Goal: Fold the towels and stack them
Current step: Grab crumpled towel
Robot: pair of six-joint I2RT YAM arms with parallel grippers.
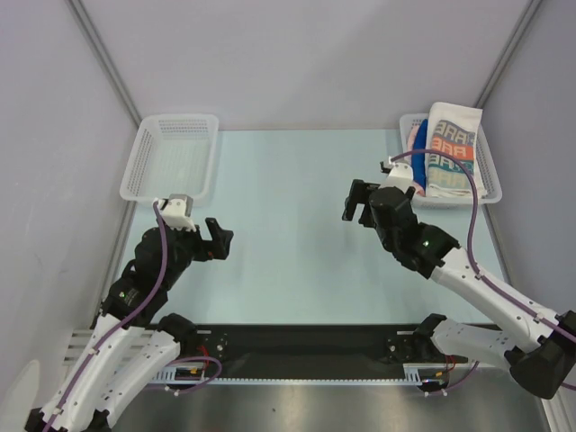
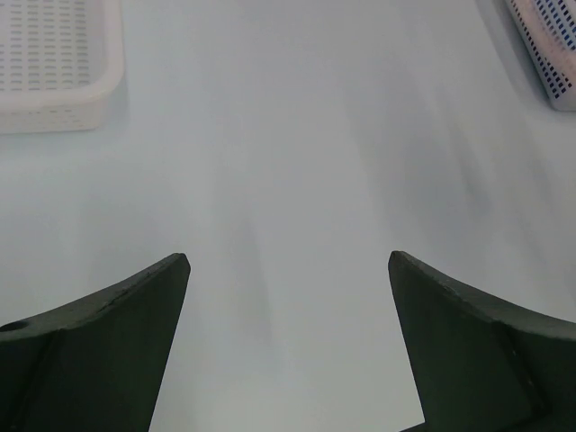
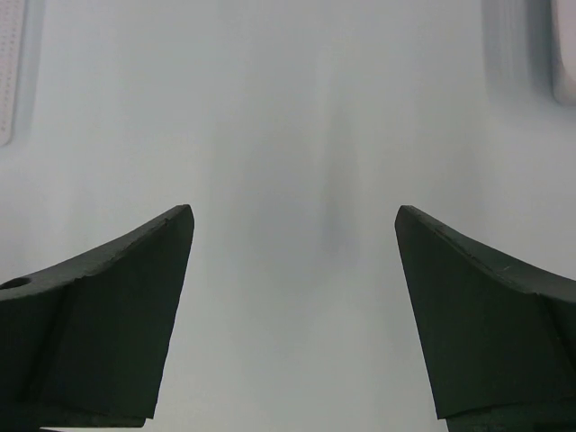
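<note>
The towels sit piled in the white mesh basket (image 1: 489, 171) at the back right. A cream towel with orange, teal and grey letters (image 1: 450, 148) lies on top, with a blue towel (image 1: 420, 171) and a pink towel (image 1: 415, 135) beside it at the left. My right gripper (image 1: 357, 202) hovers open over the table, just left of that basket, holding nothing (image 3: 294, 211). My left gripper (image 1: 219, 238) is open and empty too, high over the table at the middle left (image 2: 288, 261). No towel shows in either wrist view.
A second white mesh basket (image 1: 171, 157) stands empty at the back left, its corner in the left wrist view (image 2: 54, 63). A corner of the right basket (image 2: 544, 45) shows there too. Grey walls close in the pale blue table (image 1: 288, 261) on three sides.
</note>
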